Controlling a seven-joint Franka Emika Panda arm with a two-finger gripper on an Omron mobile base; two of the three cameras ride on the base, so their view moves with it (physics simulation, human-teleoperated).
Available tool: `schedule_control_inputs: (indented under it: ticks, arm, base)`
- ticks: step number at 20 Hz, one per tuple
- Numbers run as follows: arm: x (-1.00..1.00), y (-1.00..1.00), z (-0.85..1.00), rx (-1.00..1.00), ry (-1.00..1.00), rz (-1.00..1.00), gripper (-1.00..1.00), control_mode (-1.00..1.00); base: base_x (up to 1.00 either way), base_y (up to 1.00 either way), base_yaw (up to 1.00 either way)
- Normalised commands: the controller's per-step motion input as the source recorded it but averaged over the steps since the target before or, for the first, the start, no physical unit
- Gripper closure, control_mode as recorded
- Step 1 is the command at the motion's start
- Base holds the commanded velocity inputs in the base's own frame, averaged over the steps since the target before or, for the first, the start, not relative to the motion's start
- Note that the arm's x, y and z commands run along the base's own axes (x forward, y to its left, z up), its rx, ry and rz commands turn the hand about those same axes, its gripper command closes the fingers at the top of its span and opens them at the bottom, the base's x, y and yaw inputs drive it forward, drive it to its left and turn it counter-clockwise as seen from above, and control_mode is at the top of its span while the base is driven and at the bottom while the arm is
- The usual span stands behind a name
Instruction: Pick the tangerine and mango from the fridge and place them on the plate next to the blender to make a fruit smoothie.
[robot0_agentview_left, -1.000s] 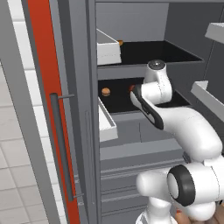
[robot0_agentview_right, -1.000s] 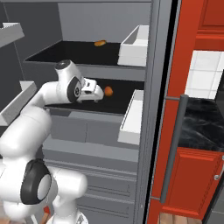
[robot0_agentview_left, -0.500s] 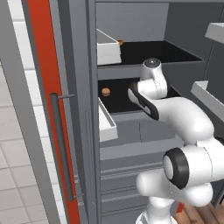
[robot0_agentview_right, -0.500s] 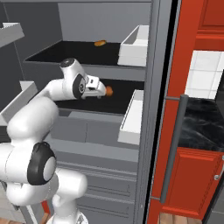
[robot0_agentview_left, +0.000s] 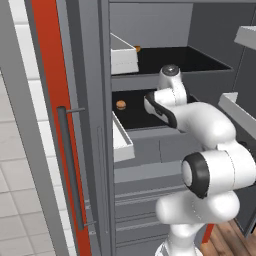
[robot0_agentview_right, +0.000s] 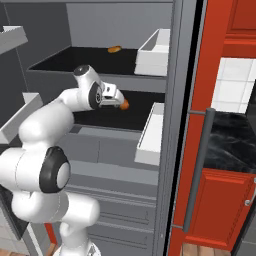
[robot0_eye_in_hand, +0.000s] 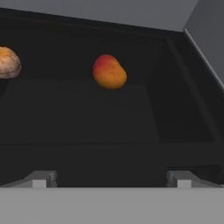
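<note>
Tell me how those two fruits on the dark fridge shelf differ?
The mango is smooth, red on top fading to orange below; the other fruit is paler tan-orange with a rough, wrinkled skin. The mango sits in full sight near the middle of the hand view; the other is cut off at its left edge. Both rest on the same black shelf.

The mango (robot0_eye_in_hand: 109, 72) has smooth, soft-looking skin with a dull shine, red on top and orange below. The bumpy, rough fruit (robot0_eye_in_hand: 8, 63) beside it looks matt. The fridge (robot0_agentview_left: 150, 45) has flat, smooth grey walls, like painted metal. Its shelf (robot0_eye_in_hand: 87, 109) is black and matt. The door bin (robot0_agentview_right: 155, 52) looks like white smooth plastic. The long handle (robot0_agentview_left: 70, 170) is dull grey metal.
</note>
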Motion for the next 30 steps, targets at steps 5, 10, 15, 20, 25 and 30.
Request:
schedule_control_inputs:
  ticks: [5,10,15,20,25,30]
  arm:
    - [0.18,-0.13,-0.25,0.00,-0.05,0.00,-1.00,-1.00]
    - [0.10,-0.16,-0.15,0.00,-0.02,0.00,-1.00,-1.00]
    - [0.22,-0.04,0.00,0.00,0.00,0.00,-1.00,-1.00]
    - [0.31,0.00,-0.02,0.00,0.00,0.00,-1.00,-1.00]
    - [0.37,0.00,-0.16,0.00,0.00,0.00,-1.00,-1.00]
    - [0.34,0.00,-0.23,0.00,0.00,0.01,-1.00,-1.00]
  base:
    - [0.00,0.00,0.00]
    - [0.00,0.00,0.00]
    - [0.00,0.00,0.00]
    - [0.00,0.00,0.00]
    - [0.00,0.00,0.00]
    - [0.00,0.00,0.00]
